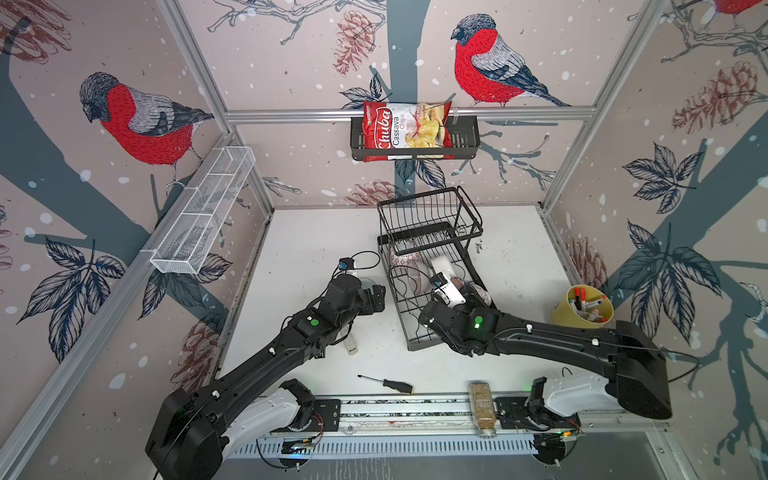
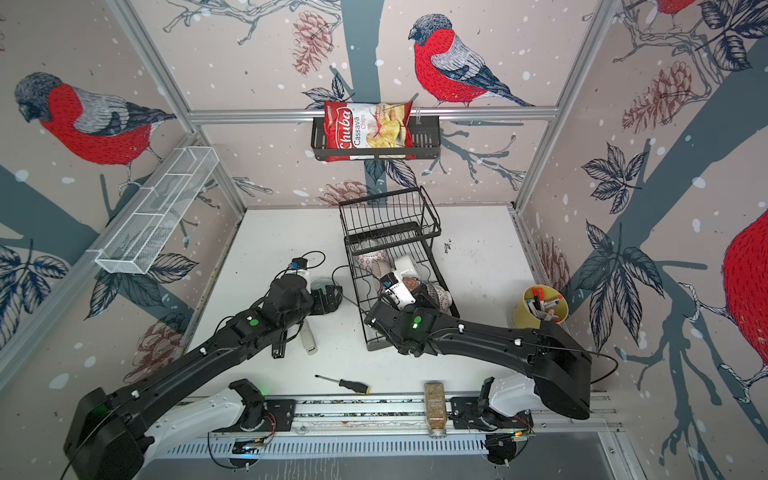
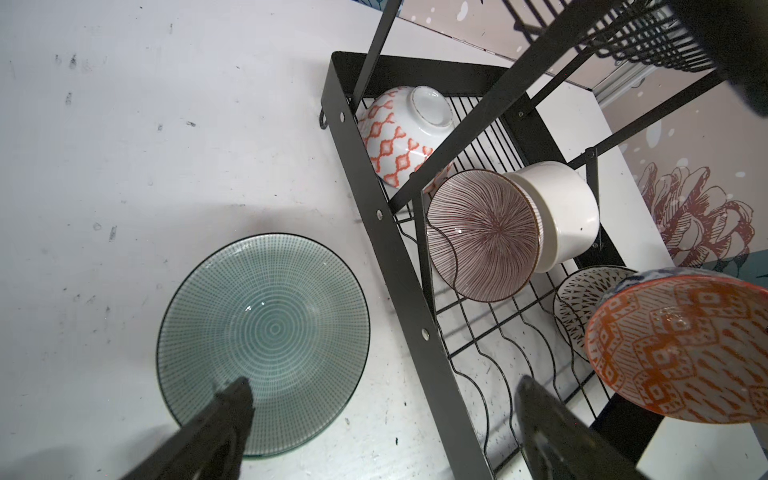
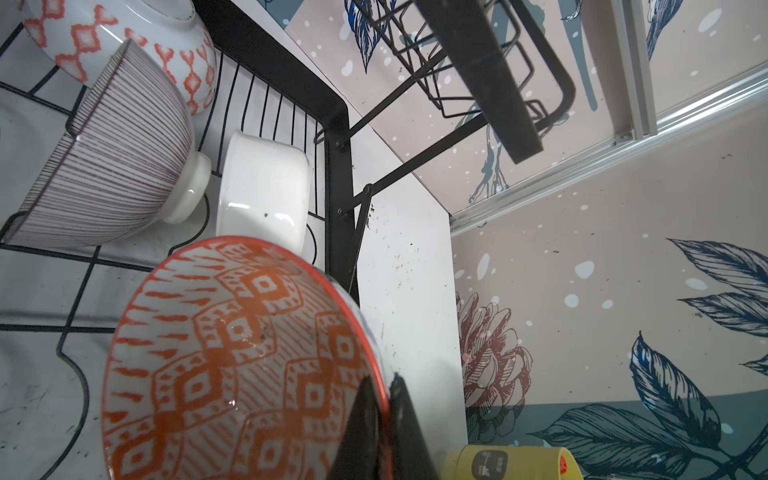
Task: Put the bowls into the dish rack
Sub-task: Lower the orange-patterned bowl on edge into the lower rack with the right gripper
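Left gripper (image 3: 384, 386): fingers spread wide, nothing held, poised over the teal bowl (image 3: 266, 332), which lies on the table (image 3: 124, 166) just beside the dish rack (image 3: 399, 257).
Right gripper (image 4: 384, 415): clamped on the rim of the orange bowl (image 4: 232, 353), above the lower tier.
Placement: the orange bowl is best lowered on edge into a free wavy slot, kept clear of the striped bowl (image 3: 484, 235) and the white bowl (image 3: 557, 208) beyond.

Teal bowl (image 3: 266, 332): grid, concentric rings. Diamond-lattice bowl (image 3: 395, 141): orange on white. Striped bowl (image 3: 484, 235): brown radial lines. Plain white bowl (image 3: 569, 208). Orange geometric bowl (image 3: 685, 349). Dashed bowl (image 3: 575, 299): black on white. Dish rack (image 3: 397, 257): black.
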Robot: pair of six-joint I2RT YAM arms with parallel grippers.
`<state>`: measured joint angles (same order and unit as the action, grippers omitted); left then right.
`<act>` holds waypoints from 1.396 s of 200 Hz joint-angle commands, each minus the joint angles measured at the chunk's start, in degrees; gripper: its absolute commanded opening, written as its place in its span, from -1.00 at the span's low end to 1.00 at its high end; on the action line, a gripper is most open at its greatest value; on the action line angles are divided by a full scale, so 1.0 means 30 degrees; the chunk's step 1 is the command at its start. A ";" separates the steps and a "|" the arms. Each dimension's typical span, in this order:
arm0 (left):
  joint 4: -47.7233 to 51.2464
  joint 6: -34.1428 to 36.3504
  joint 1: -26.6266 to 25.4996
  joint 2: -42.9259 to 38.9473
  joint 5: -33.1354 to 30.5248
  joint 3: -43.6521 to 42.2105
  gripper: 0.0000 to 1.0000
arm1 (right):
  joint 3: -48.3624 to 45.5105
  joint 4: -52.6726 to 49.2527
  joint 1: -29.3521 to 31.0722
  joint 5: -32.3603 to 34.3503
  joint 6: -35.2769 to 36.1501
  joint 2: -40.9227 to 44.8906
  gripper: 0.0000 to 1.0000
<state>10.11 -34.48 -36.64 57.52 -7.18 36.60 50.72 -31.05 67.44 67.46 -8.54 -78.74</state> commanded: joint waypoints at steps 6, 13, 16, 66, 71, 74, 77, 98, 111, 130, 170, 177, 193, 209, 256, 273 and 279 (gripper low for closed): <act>-0.0887 0.0232 0.0137 0.0009 0.0130 -0.0187 0.94 | -0.0212 0.1524 -0.0035 0.1000 0.1351 0.0069 -1.00; -0.0908 0.0265 0.0144 0.0032 0.0130 -0.0187 0.94 | -0.0278 0.1564 -0.0024 0.1060 0.1393 0.0013 -1.00; -0.0909 0.0271 0.0170 0.0045 0.0111 -0.0188 0.94 | -0.0308 0.1586 -0.0037 0.1096 0.1407 0.0013 -1.00; -0.0938 0.0354 0.0261 0.0222 0.0099 -0.0188 0.94 | -0.0635 0.1826 -0.0205 0.1667 0.1540 -0.0736 -1.00; -0.0966 0.0373 0.0265 0.0208 0.0099 -0.0214 0.94 | -0.0644 0.1872 -0.0194 0.1717 0.1566 -0.0814 -1.00; -0.0967 0.0384 0.0262 0.0221 0.0074 -0.0232 0.94 | -0.0661 0.1881 -0.0230 0.1735 0.1557 -0.0870 -1.00; -0.0967 0.0385 0.0280 0.0215 0.0078 -0.0237 0.94 | -0.0656 0.1860 -0.0194 0.1744 0.1556 -0.0921 -1.00; -0.0940 0.0417 0.0324 0.0200 0.0077 -0.0274 0.94 | -0.0723 0.1868 -0.0227 0.1957 0.1616 -0.1326 -1.00; -0.0953 0.0419 0.0325 0.0222 0.0053 -0.0295 0.94 | -0.0727 0.1871 -0.0217 0.2093 0.1571 -0.1608 -1.00; -0.0909 0.0467 0.0349 0.0193 0.0031 -0.0308 0.94 | -0.0719 0.1883 -0.0284 0.2323 0.1567 -0.2024 -1.00; -0.0884 0.0458 0.0454 0.0105 -0.0031 -0.0455 0.94 | -0.0716 0.1904 -0.0407 0.2844 0.1585 -0.2559 -1.00; -0.0881 0.0477 0.0459 0.0105 -0.0008 -0.0509 0.94 | -0.0730 0.1908 -0.0448 0.2814 0.1600 -0.2616 -1.00; -0.0875 0.0456 0.0467 0.0109 -0.0011 -0.0510 0.94 | -0.0784 0.2033 -0.0491 0.2946 0.1695 -0.2682 -1.00; -0.0853 0.0476 0.0490 0.0105 -0.0024 -0.0525 0.94 | -0.0841 0.2182 -0.0565 0.3121 0.1816 -0.2793 -1.00; -0.0733 0.0457 0.0496 -0.0027 -0.0049 -0.0511 0.94 | -0.0748 0.2146 -0.0682 0.3557 0.1724 -0.3713 -1.00; -0.0627 0.0507 0.0525 -0.0100 -0.0126 -0.0498 0.94 | -0.0702 0.2169 -0.0735 0.3503 0.1717 -0.3939 -1.00; -0.0588 0.0535 0.0549 -0.0154 -0.0126 -0.0460 0.94 | -0.0712 0.2174 -0.0741 0.3499 0.1759 -0.3996 -1.00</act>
<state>9.43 -34.04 -35.24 57.52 -7.11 35.11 48.27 -25.56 65.43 74.76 -2.98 -90.08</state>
